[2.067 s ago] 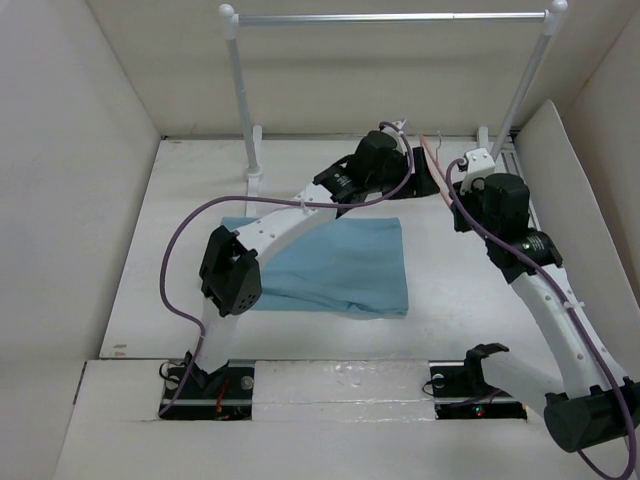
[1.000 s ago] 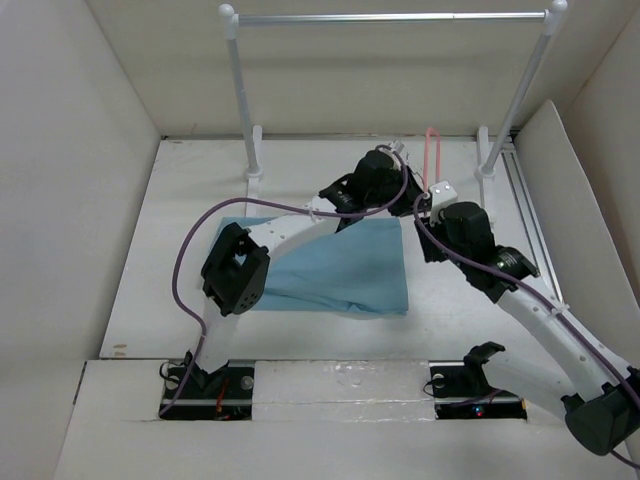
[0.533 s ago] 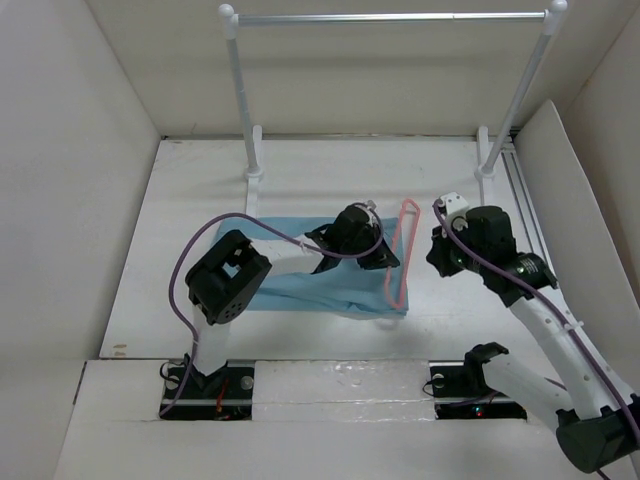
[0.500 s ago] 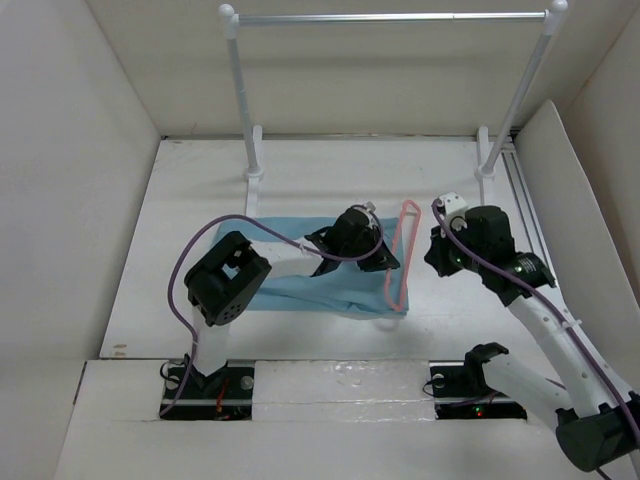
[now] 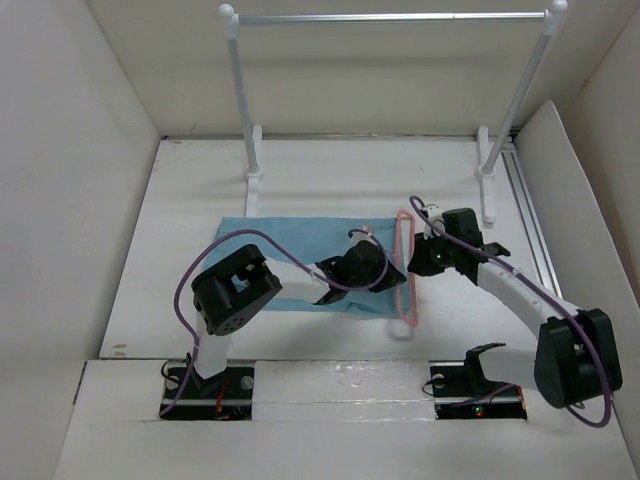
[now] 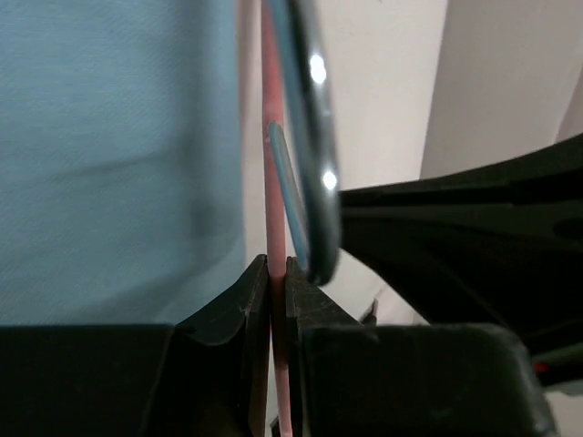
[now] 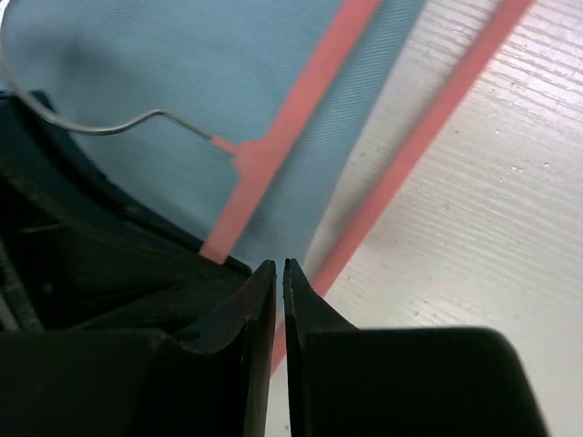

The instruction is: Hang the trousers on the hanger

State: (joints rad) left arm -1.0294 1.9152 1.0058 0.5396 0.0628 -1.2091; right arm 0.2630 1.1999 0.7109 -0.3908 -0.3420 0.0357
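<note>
White panels wall in a white counter point(image 5: 200, 190), with a silver garment rail point(image 5: 390, 17) standing along its far edge.

The trousers point(image 5: 300, 240) lie folded flat near the middle of the counter, closer to the near edge than to the rail. No part of them is lifted.

At their right edge, the left tool point(image 6: 278, 266) is clamped tight on the hanger point(image 7: 299, 91). The thin pink bar runs straight up between its fingers, and the metal hook point(image 6: 314, 182) sits just beyond them.

The hanger is held a little above the counter, along the right edge of the trousers. The right wrist view shows the hook-side bar held over the blue cloth and the other bar over bare counter just beside it.

The right tool point(image 7: 280, 266) has its fingers nearly together, with only a thin slit between them. The outer bar crosses right at that slit. I cannot tell whether the bar is pinched or only passes beneath.

As I judge it, only the early part is done: the hanger is in hand and set against the garment. No cloth passes through the frame or over a bar. Threading a leg through, draping it and lifting all remain.
</note>
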